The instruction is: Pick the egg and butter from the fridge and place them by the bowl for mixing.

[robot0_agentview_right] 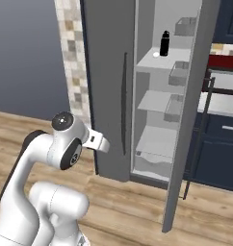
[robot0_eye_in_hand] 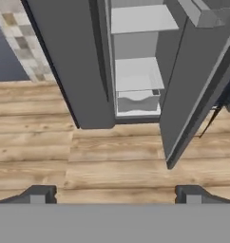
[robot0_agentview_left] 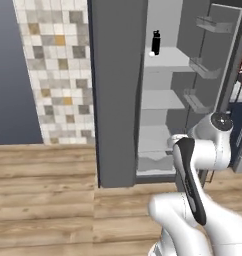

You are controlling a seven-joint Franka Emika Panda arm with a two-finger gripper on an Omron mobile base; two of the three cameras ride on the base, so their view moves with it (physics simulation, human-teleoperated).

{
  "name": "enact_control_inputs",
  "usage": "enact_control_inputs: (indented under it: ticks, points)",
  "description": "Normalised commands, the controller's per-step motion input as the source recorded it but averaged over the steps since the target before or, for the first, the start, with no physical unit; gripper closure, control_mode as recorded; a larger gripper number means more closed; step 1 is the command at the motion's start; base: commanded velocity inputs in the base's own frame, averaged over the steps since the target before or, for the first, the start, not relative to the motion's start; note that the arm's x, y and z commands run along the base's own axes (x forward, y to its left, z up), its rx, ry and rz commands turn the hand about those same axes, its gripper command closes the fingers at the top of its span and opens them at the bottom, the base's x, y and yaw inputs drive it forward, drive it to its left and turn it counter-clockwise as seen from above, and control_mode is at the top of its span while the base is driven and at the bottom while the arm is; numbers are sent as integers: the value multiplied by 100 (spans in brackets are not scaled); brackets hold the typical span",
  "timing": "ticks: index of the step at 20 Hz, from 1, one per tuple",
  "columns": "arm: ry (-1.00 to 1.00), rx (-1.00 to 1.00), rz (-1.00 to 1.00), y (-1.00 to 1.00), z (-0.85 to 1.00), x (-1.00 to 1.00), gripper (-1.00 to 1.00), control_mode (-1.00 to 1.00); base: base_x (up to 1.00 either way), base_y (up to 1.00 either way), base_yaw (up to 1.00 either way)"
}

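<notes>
Facing the open fridge (robot0_agentview_right: pixel 109 96), your gripper (robot0_eye_in_hand: pixel 115 194) hangs spread and empty; reach far for the egg (robot0_agentview_right: pixel 156 55) on the upper shelf.

Both base views look forward from behind the arm at the tall grey open fridge (robot0_agentview_left: pixel 118 90); the hand view faces its lower shelves (robot0_eye_in_hand: pixel 136 73) from closer in.
</notes>
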Motion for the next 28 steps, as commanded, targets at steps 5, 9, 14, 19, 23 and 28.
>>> enact_control_inputs:
  ticks: [5,9,14,19,23,28]
  points:
    - [0,0,0,0,0,0,-100,100,80,12,-9]
    - [0,0,0,0,0,0,-100,100,81,-3,-5]
    - [0,0,0,0,0,0,-100,100,83,-6,0]
    - [0,0,0,0,0,0,-100,100,78,-21,9]
    - [0,0,0,0,0,0,-100,100,65,-16,0]
    - [0,0,0,0,0,0,-100,100,47,-27,0]
